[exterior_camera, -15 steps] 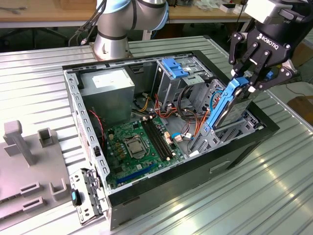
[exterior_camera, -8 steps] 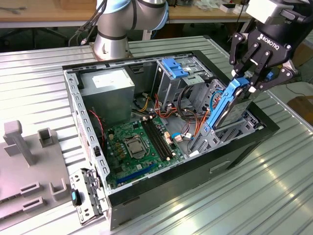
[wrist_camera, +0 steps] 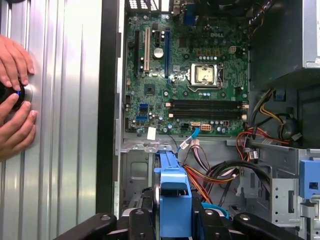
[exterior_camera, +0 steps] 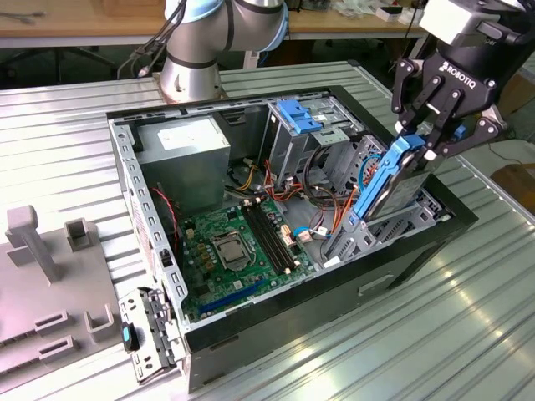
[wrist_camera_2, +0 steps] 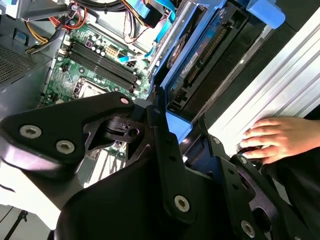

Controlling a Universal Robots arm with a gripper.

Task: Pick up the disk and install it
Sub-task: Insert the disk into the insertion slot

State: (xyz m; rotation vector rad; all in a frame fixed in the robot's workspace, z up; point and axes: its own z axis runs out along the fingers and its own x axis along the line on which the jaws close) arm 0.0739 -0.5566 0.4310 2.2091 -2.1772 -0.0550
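Ribbed grey metal table [exterior_camera: 376, 351], with slats running lengthwise and glare along the near edge. An open computer case [exterior_camera: 284, 313] lies on its side mid-table with the side panel off. The arm's base [exterior_camera: 192, 71] is at the table's far edge, and behind it a wooden bench [exterior_camera: 84, 25] runs across the back of the room.

Inside the case:
- A green motherboard [exterior_camera: 230, 251] sits on the floor, with its bare processor socket showing.
- The grey power-supply box [exterior_camera: 184, 159] is in the far corner toward the exterior view's left.
- A grey drive cage with a blue bracket [exterior_camera: 301, 115] on top stands along the far wall.
- Red, orange and black cables are bunched between the cage and the board.

The black gripper [exterior_camera: 430, 142] hangs over the case's edge on the exterior view's right. Its fingers are closed on the upper end of the disk [exterior_camera: 384, 188], gripping the blue rail. The disk is tilted steeply. Its lower end is down inside the case by the grey bay metal at that edge, and its upper end is above the rim. Whether the lower end touches the bay cannot be told. In the first wrist view the blue rail runs straight out from between the fingers toward the motherboard.

On the table by the exterior view's left edge is a grey fixture plate [exterior_camera: 50, 276] with upright blocks. A loose metal bracket [exterior_camera: 142, 334] with a blue latch leans at the case's near corner.

In the first wrist view a person's hand [wrist_camera: 15, 60] rests on the slats beside the case, around a black knob [wrist_camera: 15, 95].
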